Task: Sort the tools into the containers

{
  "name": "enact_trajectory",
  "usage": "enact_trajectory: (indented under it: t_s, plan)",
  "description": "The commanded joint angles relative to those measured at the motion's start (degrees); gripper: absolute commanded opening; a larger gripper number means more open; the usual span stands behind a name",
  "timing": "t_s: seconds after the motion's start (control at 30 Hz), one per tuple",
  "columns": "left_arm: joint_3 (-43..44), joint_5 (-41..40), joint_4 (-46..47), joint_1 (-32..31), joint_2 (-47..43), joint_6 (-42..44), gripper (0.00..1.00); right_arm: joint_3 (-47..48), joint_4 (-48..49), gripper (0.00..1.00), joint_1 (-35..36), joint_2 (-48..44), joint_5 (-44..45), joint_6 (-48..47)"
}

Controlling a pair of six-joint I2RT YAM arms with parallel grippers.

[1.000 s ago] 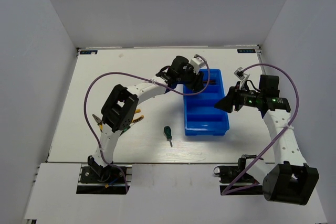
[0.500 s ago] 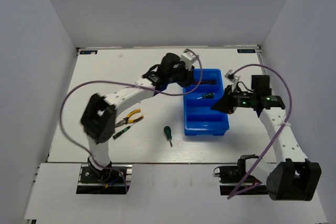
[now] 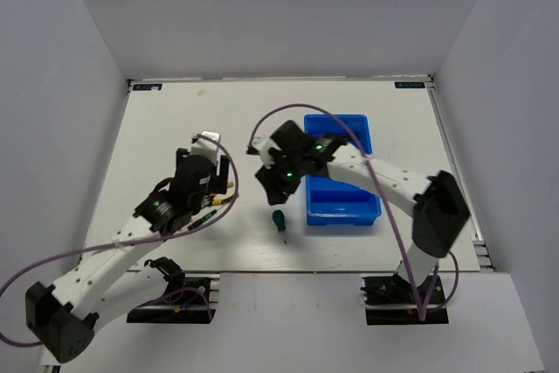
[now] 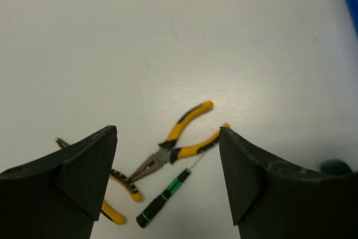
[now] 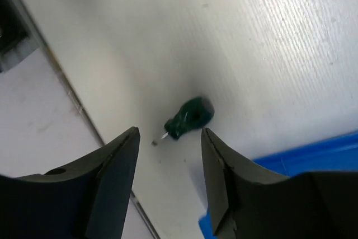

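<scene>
On the white table lie yellow-handled pliers (image 4: 180, 143) and a slim dark-green tool (image 4: 164, 197), seen between the fingers of my open left gripper (image 4: 168, 132), which hovers above them (image 3: 218, 183). A second yellow-handled tool (image 4: 121, 185) is partly hidden behind the left finger. A stubby green-handled screwdriver (image 5: 191, 118) (image 3: 279, 220) lies left of the blue tray (image 3: 342, 207). My right gripper (image 5: 169, 132) is open above it, holding nothing. The right arm crosses the tray and hides part of its compartments.
White walls enclose the table on three sides. The tray's blue corner (image 5: 313, 152) shows just right of the right gripper. The left arm's purple cable (image 3: 131, 246) loops low near the front edge. Both arm bases sit at the near edge.
The left arm has left the tray. The left swung back and left over the pliers; the right reached across the tray to the stubby screwdriver. The left gripper opened wider and the right closed slightly.
</scene>
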Motion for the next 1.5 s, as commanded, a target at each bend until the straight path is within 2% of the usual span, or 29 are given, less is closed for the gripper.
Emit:
enact_trajectory:
  t_s: [0.0, 0.03, 0.1, 0.27, 0.37, 0.7, 1.0, 1.23, 1.37, 1.4, 1.47]
  plan:
    - [-0.9, -10.9, 3.5, 0.3, -10.7, -0.3, 0.84, 6.3, -4.0, 0.55, 3.8, 7.0, 14.6, 10.2]
    - [-2.0, -10.9, 3.5, 0.3, -12.0, 0.9, 0.84, 6.9, -4.3, 0.55, 4.2, 8.4, 17.2, 13.9]
    - [-2.0, -10.9, 2.9, 0.3, -12.8, 0.9, 0.84, 7.9, -4.6, 0.60, 5.1, 11.6, 21.4, 15.0]
    - [-2.0, -6.1, 4.1, 0.3, -11.4, 5.8, 0.85, 7.8, -4.9, 0.66, 4.9, 12.8, 23.4, 14.9]
    - [-2.0, -1.3, 4.6, 0.3, -10.5, 7.2, 0.85, 6.5, -5.2, 0.66, 4.9, 12.7, 22.7, 14.8]
    - [-2.0, -0.7, 4.6, 0.3, -11.7, 7.8, 0.85, 3.7, -4.7, 0.65, 5.7, 16.0, 13.7, 17.2]
    - [-2.0, -0.2, 4.6, 0.3, -11.7, 8.3, 0.85, 1.8, -3.7, 0.65, 6.5, 18.0, 13.0, 17.9]
    - [-2.0, -0.2, 4.6, 0.3, -12.3, 8.3, 0.85, 2.0, -3.5, 0.64, 8.0, 20.7, 16.2, 18.1]
    - [-2.0, -0.2, 4.6, 0.3, -12.3, 8.3, 0.85, 1.8, -2.6, 0.47, 8.9, 21.4, 19.9, 17.7]
    - [-2.0, -0.2, 4.6, 0.3, -12.3, 8.3, 0.85, 1.7, -2.5, 0.33, 9.1, 21.5, 20.4, 18.0]
    - [-2.0, -0.2, 4.6, 0.3, -12.8, 8.3, 0.85, 1.8, -2.3, 0.12, 9.1, 21.4, 19.9, 16.9]
